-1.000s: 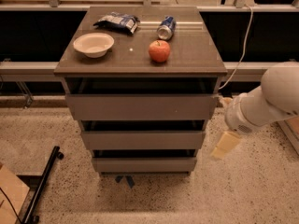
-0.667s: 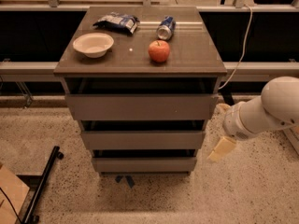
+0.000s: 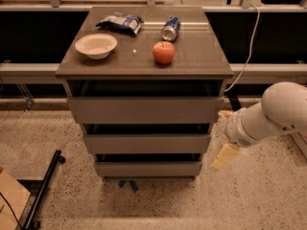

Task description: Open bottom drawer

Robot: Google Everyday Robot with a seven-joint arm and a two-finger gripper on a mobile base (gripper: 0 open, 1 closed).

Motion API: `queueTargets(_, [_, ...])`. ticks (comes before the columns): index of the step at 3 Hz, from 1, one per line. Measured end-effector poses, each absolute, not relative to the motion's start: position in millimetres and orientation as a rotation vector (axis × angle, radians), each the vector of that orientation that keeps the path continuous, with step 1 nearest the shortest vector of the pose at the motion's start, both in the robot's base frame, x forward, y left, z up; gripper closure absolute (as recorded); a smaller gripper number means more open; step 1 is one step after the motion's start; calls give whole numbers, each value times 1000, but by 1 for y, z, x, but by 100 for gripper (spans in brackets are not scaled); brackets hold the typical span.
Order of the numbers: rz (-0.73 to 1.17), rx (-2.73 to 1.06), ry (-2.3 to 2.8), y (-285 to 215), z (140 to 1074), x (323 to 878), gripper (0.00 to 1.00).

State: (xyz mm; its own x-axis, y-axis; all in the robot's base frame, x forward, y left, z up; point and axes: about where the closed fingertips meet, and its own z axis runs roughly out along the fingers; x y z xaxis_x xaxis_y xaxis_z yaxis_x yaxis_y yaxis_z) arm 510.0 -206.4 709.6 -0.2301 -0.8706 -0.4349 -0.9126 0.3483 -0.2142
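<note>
Bottom drawer (image 3: 147,168): lowest of three fronts under the tabletop (image 3: 201,61), apparently not yet pulled out. End effector (image 3: 225,156): hanging low, just right of the cabinet (image 3: 217,91), about level with that front and apart from it. Opening state and contents: cannot tell. Low placement presumably for reaching the handleless panel's edge from the side.

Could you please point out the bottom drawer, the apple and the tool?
bottom drawer (image 3: 147,168): camera view, middle of its front panel.
apple (image 3: 163,52): camera view, its red front side.
tool (image 3: 222,158): camera view, its pale end, right of the bottom drawer.
</note>
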Motion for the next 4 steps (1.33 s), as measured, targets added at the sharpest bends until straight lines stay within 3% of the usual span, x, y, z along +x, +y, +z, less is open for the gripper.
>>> queueTargets(2, [184, -1506, 2075, -182, 649, 503, 0])
queueTargets(4, [327, -1470, 2001, -157, 570, 543, 0])
